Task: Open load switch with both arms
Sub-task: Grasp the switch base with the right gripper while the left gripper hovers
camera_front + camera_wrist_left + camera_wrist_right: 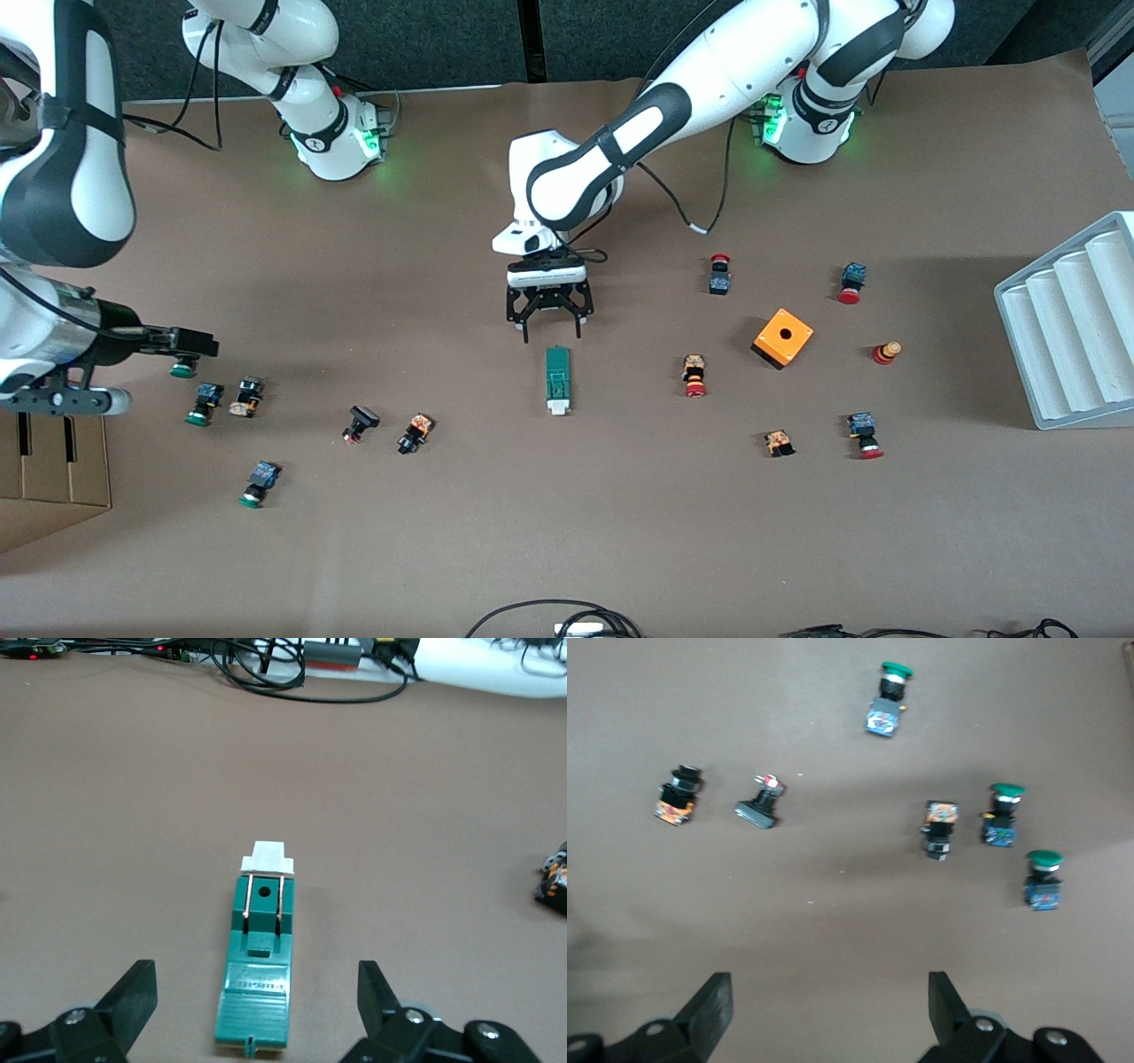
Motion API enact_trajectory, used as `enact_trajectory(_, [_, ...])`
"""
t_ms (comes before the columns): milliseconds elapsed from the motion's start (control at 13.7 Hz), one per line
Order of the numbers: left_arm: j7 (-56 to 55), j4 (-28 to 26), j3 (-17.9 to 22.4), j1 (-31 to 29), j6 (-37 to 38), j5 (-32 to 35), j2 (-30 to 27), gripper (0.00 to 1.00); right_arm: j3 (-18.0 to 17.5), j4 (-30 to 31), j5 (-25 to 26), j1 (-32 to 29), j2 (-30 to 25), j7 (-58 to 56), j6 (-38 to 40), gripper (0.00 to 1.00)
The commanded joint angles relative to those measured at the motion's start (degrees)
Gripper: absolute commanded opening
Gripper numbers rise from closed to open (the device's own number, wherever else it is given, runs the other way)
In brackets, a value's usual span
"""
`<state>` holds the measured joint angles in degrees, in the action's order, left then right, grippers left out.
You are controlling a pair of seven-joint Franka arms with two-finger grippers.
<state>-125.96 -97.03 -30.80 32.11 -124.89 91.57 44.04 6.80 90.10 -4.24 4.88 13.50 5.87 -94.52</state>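
Observation:
The load switch (557,379) is a narrow dark green block lying flat at the middle of the table, its white tab (557,408) at the end nearer the front camera. My left gripper (553,336) hangs open just over the switch's green end, which is farther from that camera. In the left wrist view the switch (262,948) lies between the spread fingers (133,988), untouched. My right gripper (190,342) is open and holds nothing, high over the green-capped push buttons at the right arm's end; its view shows bare table between the fingers (713,1001).
An orange cube (782,338) and several red-capped push buttons (695,376) lie toward the left arm's end, beside a white ribbed tray (1072,337). Green-capped buttons (203,404) and a cardboard box (53,470) are at the right arm's end. Cables (567,620) run along the front edge.

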Motion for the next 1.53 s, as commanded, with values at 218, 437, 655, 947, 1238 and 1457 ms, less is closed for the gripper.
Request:
enact_trajectory(218, [-7.11,0.35,1.10,1.98,4.80,11.77,5.16,1.00,0.32,-10.72,-8.40,6.10,9.78,25.03,4.34,1.00])
enact_trajectory(437, [-11.22,0.62,1.10,3.04,8.96,18.01,8.77,0.99,0.23,-14.50,-12.36,9.61,14.70,38.64,3.46,1.00])
enact_trajectory(655, [-13.00,0.79,1.10,3.57,11.85,22.50,10.97,0.99,0.23,-18.03,-17.18,11.81,19.36,50.43,1.63,1.00])
enact_trajectory(947, [-13.43,1.14,2.41,3.66,12.48,28.56,12.82,0.91,0.32,-18.38,-22.20,16.20,24.02,64.05,-6.18,1.00])
enact_trajectory(1238, [-14.40,1.76,2.41,4.27,13.18,28.84,13.43,0.86,0.32,-19.34,-27.04,20.25,29.20,76.10,-15.41,1.00])
enact_trajectory(1457, [-15.81,2.46,2.50,4.97,14.06,28.67,13.70,0.86,0.23,-21.37,-29.15,22.71,33.07,83.49,-19.81,1.00])
